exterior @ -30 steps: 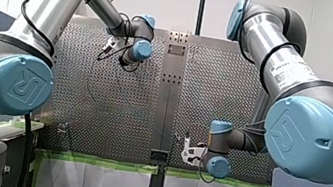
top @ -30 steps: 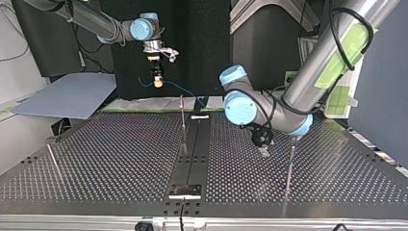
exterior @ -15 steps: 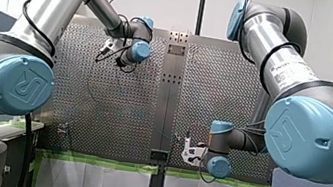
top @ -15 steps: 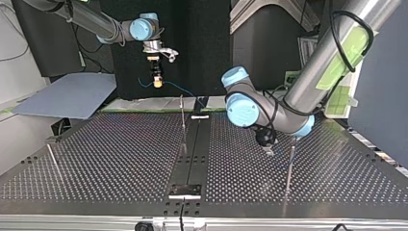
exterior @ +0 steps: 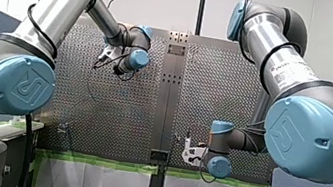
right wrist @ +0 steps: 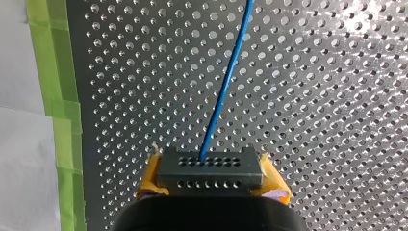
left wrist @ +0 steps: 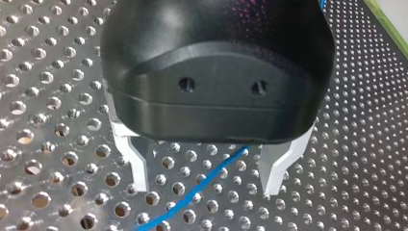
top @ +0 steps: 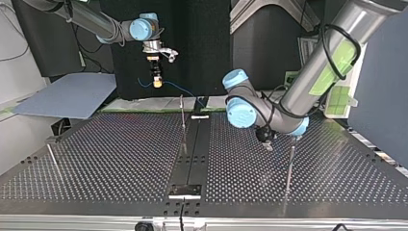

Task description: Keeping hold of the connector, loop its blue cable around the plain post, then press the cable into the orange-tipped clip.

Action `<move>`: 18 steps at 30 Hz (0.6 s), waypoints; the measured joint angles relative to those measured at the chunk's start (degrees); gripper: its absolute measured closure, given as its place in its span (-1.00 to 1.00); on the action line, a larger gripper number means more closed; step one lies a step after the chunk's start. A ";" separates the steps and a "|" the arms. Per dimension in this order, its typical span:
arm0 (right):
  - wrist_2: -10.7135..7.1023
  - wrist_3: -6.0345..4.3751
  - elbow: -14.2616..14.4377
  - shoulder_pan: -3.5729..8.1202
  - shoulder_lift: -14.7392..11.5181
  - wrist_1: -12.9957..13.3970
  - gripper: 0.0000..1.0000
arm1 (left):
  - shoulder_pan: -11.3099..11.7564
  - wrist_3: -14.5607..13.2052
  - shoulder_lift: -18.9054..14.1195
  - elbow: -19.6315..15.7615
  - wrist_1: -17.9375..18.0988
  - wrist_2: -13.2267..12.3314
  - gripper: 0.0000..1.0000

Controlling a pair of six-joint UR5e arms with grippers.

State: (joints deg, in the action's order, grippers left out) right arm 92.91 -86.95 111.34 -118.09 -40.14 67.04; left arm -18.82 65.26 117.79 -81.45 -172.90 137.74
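While my left hand (left wrist: pixel 205 186) straddles the blue cable (right wrist: pixel 226 82) wide open (top view: post (top: pixel 290 163) at its four o'clock), slack may escape; my right hand (right wrist: pixel 211 185) clamps the connector (right wrist: pixel 210 166).

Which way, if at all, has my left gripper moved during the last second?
Yes, slightly. In the top view my left gripper has edged toward the thin post at the view's right, and farther from the camera.
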 joint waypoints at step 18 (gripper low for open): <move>0.00 0.00 -0.01 0.01 0.00 -0.06 1.00 | 0.16 2.34 6.62 0.00 0.33 -3.77 -0.97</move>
State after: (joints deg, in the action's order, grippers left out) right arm 92.91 -86.94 111.33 -118.08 -40.14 66.98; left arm -18.65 67.60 124.41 -81.45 -172.57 133.97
